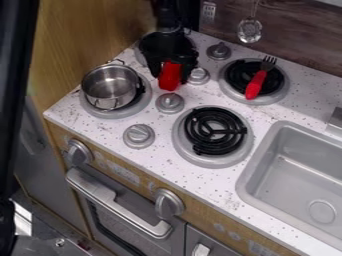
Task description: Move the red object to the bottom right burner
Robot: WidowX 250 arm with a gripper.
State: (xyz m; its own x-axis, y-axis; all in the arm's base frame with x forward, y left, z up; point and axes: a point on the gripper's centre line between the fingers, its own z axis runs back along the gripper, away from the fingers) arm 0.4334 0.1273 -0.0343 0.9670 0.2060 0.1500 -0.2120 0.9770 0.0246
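The black gripper (171, 69) hangs over the upper left burner's near edge, shut on a small bright red object (169, 76). That object sits between the two fingers, its lower end beside the knobs in the middle of the stove. Toward the lower middle of the view is the bottom right burner (215, 131), a black coil on a grey round base with nothing on it. It lies below and to the right of the gripper.
A metal pot (110, 87) stands on the bottom left burner. A fork with a red handle (256, 84) lies across the top right burner. Several grey knobs, such as the middle one (169, 103), stick up between burners. The sink (300, 170) is at right.
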